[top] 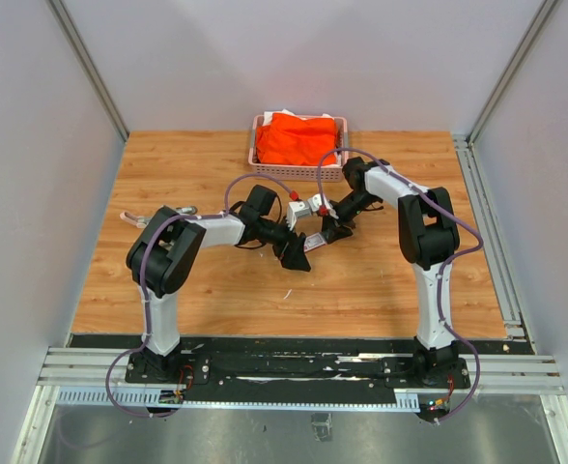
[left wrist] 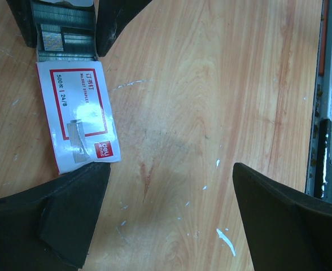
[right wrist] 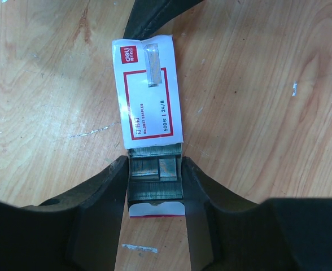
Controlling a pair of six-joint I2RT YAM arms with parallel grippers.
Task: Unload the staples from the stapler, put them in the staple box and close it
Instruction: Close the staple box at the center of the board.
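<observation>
My left hand (left wrist: 171,168) hangs wide open over bare desk (left wrist: 211,84), holding nothing. Its fingers cut off both lower frame corners. At upper left of its view, the white box (left wrist: 78,116) lies flat. My right hand (right wrist: 153,166) is closed on the staples (right wrist: 149,189) in the drawer drawn out of that box, and its fingers hide the drawer's sides. Farthest, a pink basket (top: 257,155) of orange cloth (top: 298,138) sits near the desk's back edge.
</observation>
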